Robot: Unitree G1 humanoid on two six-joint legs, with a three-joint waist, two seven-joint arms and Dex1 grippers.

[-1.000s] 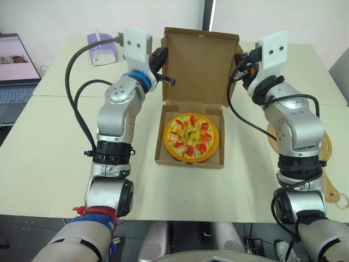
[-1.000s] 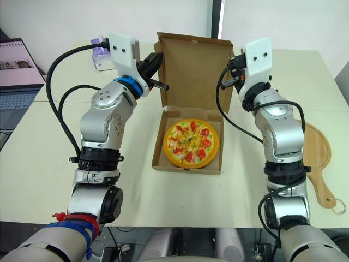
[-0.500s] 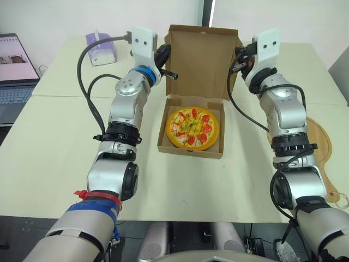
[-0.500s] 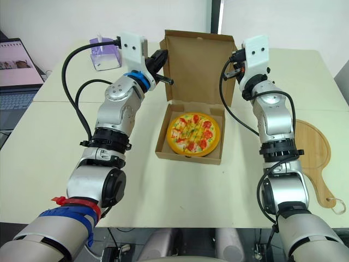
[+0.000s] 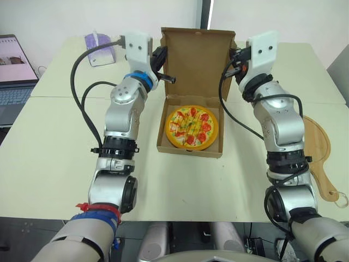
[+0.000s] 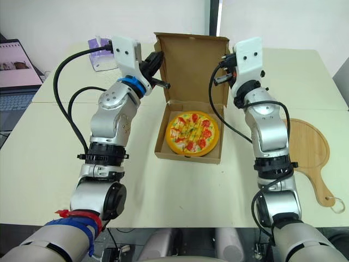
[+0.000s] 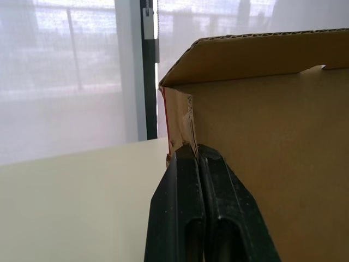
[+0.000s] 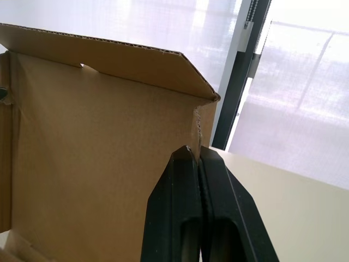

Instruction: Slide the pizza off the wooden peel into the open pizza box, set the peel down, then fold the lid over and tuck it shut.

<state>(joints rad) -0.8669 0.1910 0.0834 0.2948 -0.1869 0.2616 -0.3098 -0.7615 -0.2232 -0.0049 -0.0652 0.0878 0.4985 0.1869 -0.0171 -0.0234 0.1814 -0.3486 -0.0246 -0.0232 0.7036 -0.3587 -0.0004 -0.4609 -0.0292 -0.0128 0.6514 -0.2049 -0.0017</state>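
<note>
Left end effector (image 7: 197, 148): pressed together, reaching the side edge of the upright brown cardboard lid (image 5: 197, 63), likely for folding.
Right end effector (image 8: 195, 149): likewise pressed together, opposite edge.

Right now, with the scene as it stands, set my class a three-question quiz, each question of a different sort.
1. True or false: the pizza lies inside the pizza box.
2. Where is the wooden peel? A) flat on the table, on the robot's right; B) inside the box; C) leaning on the laptop.
3. Fill in: the lid stands ____, not folded over.

Key: 1 true; 2 A; 3 upright.
</note>
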